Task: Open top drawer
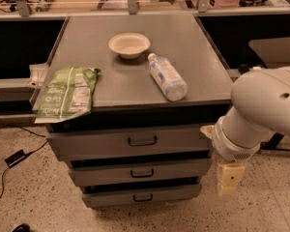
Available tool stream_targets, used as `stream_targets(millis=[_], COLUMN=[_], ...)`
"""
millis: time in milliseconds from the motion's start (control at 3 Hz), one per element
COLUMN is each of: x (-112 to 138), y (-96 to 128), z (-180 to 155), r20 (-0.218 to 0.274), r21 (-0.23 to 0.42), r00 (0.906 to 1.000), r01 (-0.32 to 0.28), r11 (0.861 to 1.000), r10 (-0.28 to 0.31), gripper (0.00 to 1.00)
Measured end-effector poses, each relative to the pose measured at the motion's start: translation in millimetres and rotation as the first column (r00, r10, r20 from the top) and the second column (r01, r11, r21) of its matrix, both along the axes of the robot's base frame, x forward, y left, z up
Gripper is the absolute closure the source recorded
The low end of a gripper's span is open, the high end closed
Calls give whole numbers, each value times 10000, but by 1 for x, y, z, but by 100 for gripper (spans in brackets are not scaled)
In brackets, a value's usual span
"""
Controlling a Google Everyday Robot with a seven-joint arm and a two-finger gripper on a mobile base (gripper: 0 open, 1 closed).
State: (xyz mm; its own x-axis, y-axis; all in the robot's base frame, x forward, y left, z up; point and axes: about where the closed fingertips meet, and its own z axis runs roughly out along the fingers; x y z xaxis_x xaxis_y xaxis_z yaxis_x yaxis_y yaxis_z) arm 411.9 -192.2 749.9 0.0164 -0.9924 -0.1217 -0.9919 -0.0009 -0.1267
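The top drawer [101, 143] is the tallest of three grey drawer fronts under the grey cabinet top [135, 66]. It has a dark wire loop handle [142, 141] at its centre and stands shut. My white arm [261, 115] fills the right side. The gripper [229, 180] hangs below the arm's wrist, to the right of the cabinet, about level with the middle drawer [106, 173]. It is well right of the handle and touches nothing.
On the cabinet top lie a white bowl [129, 45], a clear plastic bottle [167, 76] on its side and a green chip bag [65, 94] overhanging the left front edge. The bottom drawer [111, 197] is shut. A black cable and adapter [14, 157] lie on the speckled floor at left.
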Motion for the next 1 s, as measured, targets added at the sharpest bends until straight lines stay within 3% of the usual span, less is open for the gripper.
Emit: stream_targets(millis=[333, 1000], x=[10, 66], y=[-10, -6], z=[-31, -72], r20=[403, 1787], r21=[-48, 312], r00=[9991, 9829], r01=[140, -504], r11=[9999, 9982], r10=[-138, 440], gripper=[0, 0])
